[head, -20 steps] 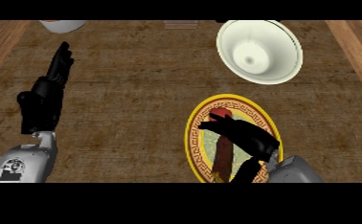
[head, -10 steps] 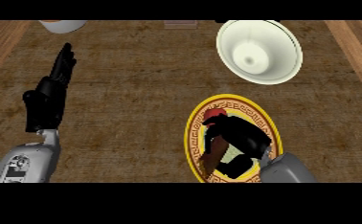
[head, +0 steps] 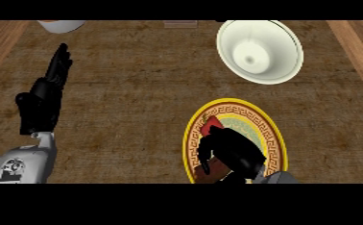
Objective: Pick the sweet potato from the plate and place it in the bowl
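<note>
right robot hand (head: 230, 152) curled round sweet potato (head: 211, 125)

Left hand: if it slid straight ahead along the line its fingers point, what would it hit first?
The left hand rests open, fingers aimed up and slightly right. That line crosses bare counter first. The white object at the top edge lies near it, probably just left, though depth is unclear.

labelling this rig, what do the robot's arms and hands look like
Both hands are black, with jointed fingers and a thumb: left hand, right hand. Each sits on a rounded grey forearm; the left forearm carries small dark markings near its lower end.
</note>
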